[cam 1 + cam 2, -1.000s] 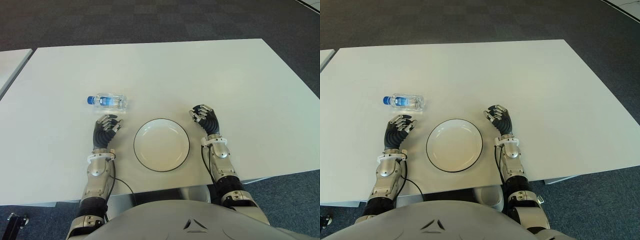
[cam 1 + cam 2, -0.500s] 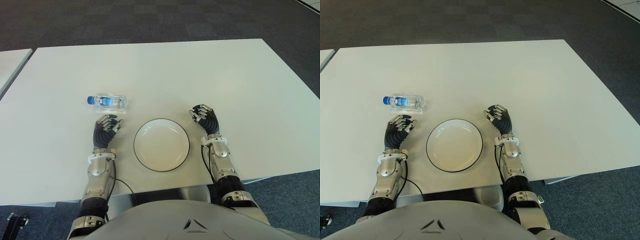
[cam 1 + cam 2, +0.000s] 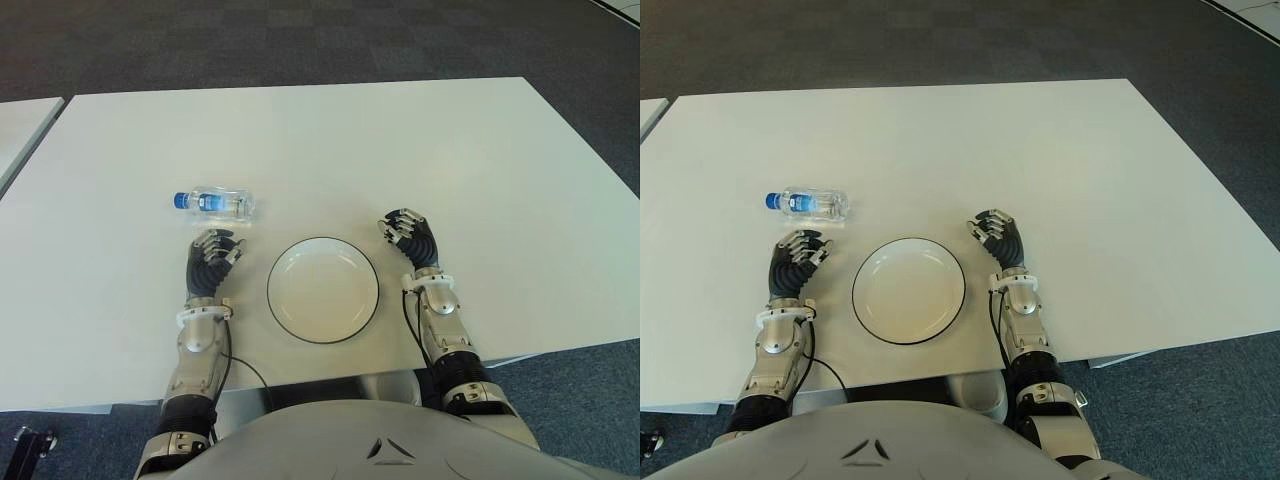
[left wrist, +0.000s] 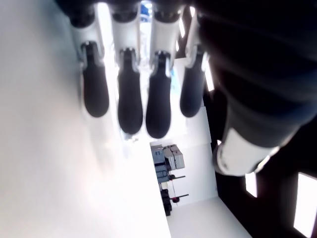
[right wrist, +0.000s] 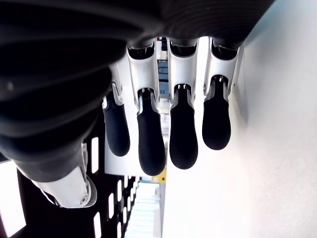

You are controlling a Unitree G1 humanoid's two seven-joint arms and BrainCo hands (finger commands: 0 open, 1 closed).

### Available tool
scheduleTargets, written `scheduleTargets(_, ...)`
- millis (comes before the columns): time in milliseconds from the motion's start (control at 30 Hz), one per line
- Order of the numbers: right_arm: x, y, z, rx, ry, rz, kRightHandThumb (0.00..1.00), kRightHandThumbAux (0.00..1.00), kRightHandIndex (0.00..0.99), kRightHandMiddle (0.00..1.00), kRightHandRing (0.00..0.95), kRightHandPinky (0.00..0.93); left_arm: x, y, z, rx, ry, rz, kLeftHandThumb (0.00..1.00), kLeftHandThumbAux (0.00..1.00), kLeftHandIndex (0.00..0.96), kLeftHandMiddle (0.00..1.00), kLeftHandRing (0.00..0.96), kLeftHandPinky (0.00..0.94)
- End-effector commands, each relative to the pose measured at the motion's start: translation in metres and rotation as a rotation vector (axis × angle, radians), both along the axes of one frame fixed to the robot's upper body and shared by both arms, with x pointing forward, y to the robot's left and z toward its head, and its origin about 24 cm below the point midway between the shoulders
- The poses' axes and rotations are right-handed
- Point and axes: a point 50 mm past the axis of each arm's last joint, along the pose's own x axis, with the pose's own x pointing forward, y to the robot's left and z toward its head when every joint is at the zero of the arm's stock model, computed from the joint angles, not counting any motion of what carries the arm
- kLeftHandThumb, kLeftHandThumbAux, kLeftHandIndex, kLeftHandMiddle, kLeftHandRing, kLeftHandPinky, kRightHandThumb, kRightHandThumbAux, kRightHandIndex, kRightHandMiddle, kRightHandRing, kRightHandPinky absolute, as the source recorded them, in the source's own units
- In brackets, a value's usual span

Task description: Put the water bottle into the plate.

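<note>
The water bottle (image 3: 215, 203) lies on its side on the white table (image 3: 330, 140), long axis running across the robot's front — blue cap toward the robot's left, base toward the centre. It sits just beyond the left hand (image 3: 211, 258), a little farther from the robot than that hand's fingertips (image 3: 222, 240) and apart from them, so the reach called for is short and forward. The left hand's fingers are curled loosely and hold nothing; its wrist view shows four bent fingers (image 4: 130, 94) over bare tabletop. The black-rimmed white plate (image 3: 323, 289) lies beside this hand toward the centre, nearer the robot than the bottle. The right hand (image 3: 411, 237) shows on the plate's far side, likewise curled and empty — well apart from the bottle, so the left is the likelier one to take it.
</note>
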Motion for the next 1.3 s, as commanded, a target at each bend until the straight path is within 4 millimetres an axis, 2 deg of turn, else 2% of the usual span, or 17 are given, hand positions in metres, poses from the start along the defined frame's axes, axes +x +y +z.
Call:
scheduleTargets(33, -0.007, -0.001, -0.012, 0.004, 0.068, -0.007, 0.706, 0.728, 0.432, 0.605, 0.607, 0.619, -0.005, -0.006, 0.007, 0.172, -0.001, 0.021, 0.706, 0.718, 0.430, 0.532, 0.513, 0.492)
scheduleTargets(133, -0.007, -0.001, -0.012, 0.008, 0.066, -0.005, 0.706, 0.728, 0.433, 0.604, 0.608, 0.621, -0.004, -0.009, 0.020, 0.341, -0.038, 0.051, 0.705, 0.718, 0.429, 0.526, 0.508, 0.497)
scheduleTargets(233, -0.007, -0.001, -0.012, 0.010, 0.064, -0.005, 0.707, 0.728, 0.432, 0.602, 0.609, 0.622, -0.003, -0.007, 0.021, 0.503, -0.049, 0.079, 0.705, 0.718, 0.429, 0.524, 0.511, 0.514)
scheduleTargets(367, -0.007, -0.001, -0.012, 0.010, 0.064, -0.007, 0.707, 0.728, 0.432, 0.601, 0.609, 0.622, 0.002, -0.004, 0.029, 0.621, -0.073, 0.086, 0.706, 0.718, 0.428, 0.529, 0.525, 0.540)
scheduleTargets(500, -0.007, 0.000, -0.012, 0.009, 0.064, -0.010, 0.707, 0.728, 0.432, 0.602, 0.610, 0.621, 0.011, 0.004, 0.042, 0.757, -0.105, 0.077, 0.708, 0.718, 0.427, 0.578, 0.588, 0.603)
scheduleTargets(600, -0.007, 0.000, -0.012, 0.010, 0.064, -0.010, 0.707, 0.728, 0.432, 0.603, 0.611, 0.621, 0.014, 0.005, 0.050, 0.839, -0.131, 0.066, 0.793, 0.692, 0.401, 0.555, 0.596, 0.581)
scheduleTargets(700, -0.007, 0.000, -0.012, 0.014, 0.063, -0.010, 0.707, 0.728, 0.432, 0.603, 0.612, 0.622, 0.016, 0.005, 0.054, 0.882, -0.139, 0.070, 0.821, 0.684, 0.393, 0.538, 0.575, 0.535)
scheduleTargets(800, -0.007, 0.000, -0.012, 0.018, 0.062, -0.009, 0.706, 0.728, 0.432, 0.603, 0.612, 0.624, 0.018, 0.005, 0.056, 0.909, -0.141, 0.080, 0.830, 0.680, 0.401, 0.503, 0.522, 0.487)
scheduleTargets(833, -0.007, 0.000, -0.012, 0.019, 0.061, -0.009, 0.706, 0.728, 0.432, 0.603, 0.612, 0.624, 0.019, 0.005, 0.057, 0.918, -0.142, 0.085, 0.830, 0.682, 0.402, 0.484, 0.449, 0.434)
scheduleTargets(900, -0.007, 0.000, -0.012, 0.022, 0.060, -0.008, 0.706, 0.728, 0.432, 0.602, 0.612, 0.624, 0.022, 0.005, 0.060, 0.932, -0.155, 0.096, 0.829, 0.683, 0.403, 0.468, 0.385, 0.388)
scheduleTargets(1000, -0.007, 0.000, -0.012, 0.022, 0.055, -0.007, 0.707, 0.728, 0.432, 0.601, 0.611, 0.622, 0.031, 0.007, 0.064, 0.942, -0.194, 0.121, 0.742, 0.706, 0.403, 0.266, 0.243, 0.274)
scheduleTargets(1067, -0.007, -0.001, -0.012, 0.020, 0.052, -0.006, 0.707, 0.728, 0.432, 0.601, 0.612, 0.623, 0.040, 0.013, 0.064, 0.966, -0.218, 0.150, 0.669, 0.698, 0.248, 0.181, 0.177, 0.210)
scheduleTargets(1100, -0.007, -0.001, -0.012, 0.019, 0.052, -0.006, 0.707, 0.728, 0.432, 0.602, 0.612, 0.623, 0.044, 0.016, 0.063, 0.981, -0.227, 0.164, 0.649, 0.673, 0.168, 0.120, 0.120, 0.149)
scheduleTargets(1200, -0.007, 0.000, -0.012, 0.017, 0.051, -0.007, 0.706, 0.728, 0.432, 0.603, 0.612, 0.623, 0.050, 0.024, 0.059, 1.027, -0.227, 0.192, 0.636, 0.619, 0.061, 0.040, 0.040, 0.052)
scheduleTargets(1300, -0.007, 0.000, -0.012, 0.017, 0.051, -0.008, 0.706, 0.728, 0.432, 0.604, 0.612, 0.623, 0.054, 0.026, 0.057, 1.056, -0.216, 0.203, 0.648, 0.560, 0.020, 0.013, 0.013, 0.016)
